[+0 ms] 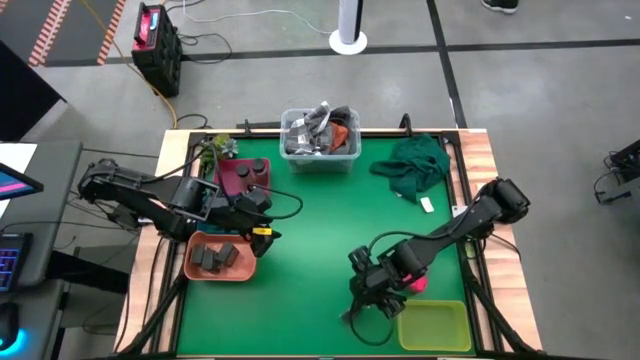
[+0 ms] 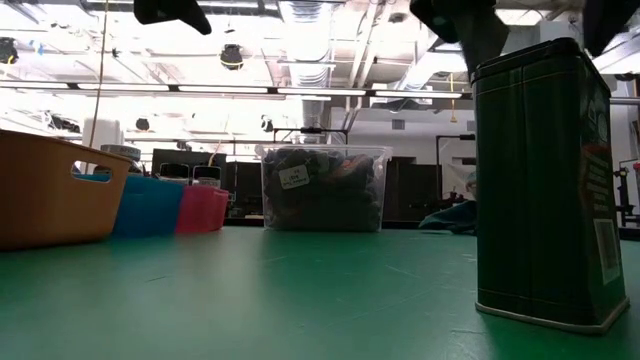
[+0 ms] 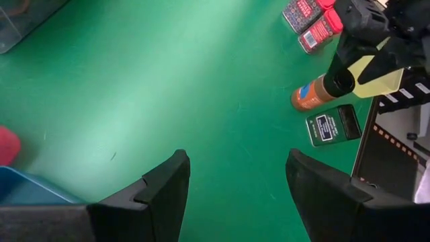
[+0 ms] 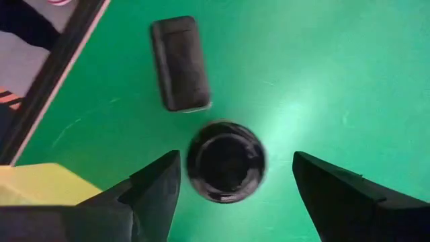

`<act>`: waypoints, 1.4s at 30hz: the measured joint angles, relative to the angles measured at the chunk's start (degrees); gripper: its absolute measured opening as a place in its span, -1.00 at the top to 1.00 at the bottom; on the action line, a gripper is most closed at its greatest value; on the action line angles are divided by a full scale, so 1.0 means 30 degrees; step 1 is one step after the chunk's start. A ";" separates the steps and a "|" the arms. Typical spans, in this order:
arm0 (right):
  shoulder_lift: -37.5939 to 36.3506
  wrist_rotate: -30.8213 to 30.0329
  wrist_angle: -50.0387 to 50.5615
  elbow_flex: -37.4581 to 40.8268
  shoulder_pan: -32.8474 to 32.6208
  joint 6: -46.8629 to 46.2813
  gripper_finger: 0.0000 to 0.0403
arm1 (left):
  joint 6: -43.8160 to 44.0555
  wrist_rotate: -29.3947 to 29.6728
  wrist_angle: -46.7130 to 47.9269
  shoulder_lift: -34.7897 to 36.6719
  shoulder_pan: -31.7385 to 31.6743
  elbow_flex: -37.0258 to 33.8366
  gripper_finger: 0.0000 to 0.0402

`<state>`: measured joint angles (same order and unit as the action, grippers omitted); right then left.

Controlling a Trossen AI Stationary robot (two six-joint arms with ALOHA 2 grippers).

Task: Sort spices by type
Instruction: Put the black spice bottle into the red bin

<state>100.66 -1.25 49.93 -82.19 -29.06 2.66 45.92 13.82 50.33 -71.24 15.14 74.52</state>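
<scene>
My right gripper (image 4: 235,156) is open and points down over a round jar with a dark lid (image 4: 225,161). Its fingers stand on either side of the jar with a gap on each side. The left wrist view shows this jar (image 3: 312,95) with an orange body, standing on the green mat. A dark boxy tin (image 4: 180,64) sits just beside it. Two spice jars with red lids lie close to the right of the right gripper (image 1: 372,295). My left gripper (image 1: 265,235) is open and hovers over bare mat by the orange tray (image 1: 218,258), which holds dark tins. Dark round jars sit in the maroon tray (image 1: 245,175).
A yellow tray (image 1: 435,325) lies at the near right corner. The clear bin of clutter (image 1: 320,140) and a green cloth (image 1: 415,160) sit at the far edge. In the low view a dark tin (image 2: 540,180) stands close by. The mat's middle is open.
</scene>
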 joint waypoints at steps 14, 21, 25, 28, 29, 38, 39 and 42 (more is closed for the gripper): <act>0.1167 0.0759 0.0227 -0.0007 -0.0028 -0.0529 -0.40 | 0.0074 0.0255 0.0074 -0.0007 0.0000 0.0000 -0.16; 0.1109 0.0769 0.0130 -0.0018 -0.0006 -0.1087 -0.21 | -0.0394 0.0178 0.0054 -0.0007 0.0002 0.0000 -0.16; 0.1101 0.0902 0.0224 -0.0252 0.0110 -0.1245 -0.10 | -0.1142 0.0179 0.0045 -0.0007 0.0131 0.0000 -0.16; 0.1094 0.0916 0.0241 -0.0299 0.0312 -0.1303 -0.10 | -0.1309 0.0204 0.0045 -0.0007 0.0146 0.0000 -0.16; 0.1094 0.0923 0.0372 -0.0299 0.0441 -0.1380 -0.12 | -0.1329 0.0204 0.0044 -0.0007 0.0146 0.0000 -0.16; -0.0083 0.0183 0.1715 -0.0299 0.2900 -0.2031 -0.12 | -0.2061 0.1640 -0.0351 -0.0007 0.0785 -0.0007 -0.16; -0.0338 -0.0011 0.1663 -0.0299 0.3199 -0.2281 -0.12 | -0.2080 0.1991 -0.0479 -0.0007 0.0927 -0.0007 -0.16; -0.1090 -0.0952 0.1122 -0.0299 0.4026 -0.3299 -0.14 | -0.2442 0.3035 -0.0832 -0.0100 0.1480 -0.0007 -0.16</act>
<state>97.39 -4.11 53.30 -83.09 -16.98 -7.24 38.60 22.93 47.83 -71.54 19.58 74.50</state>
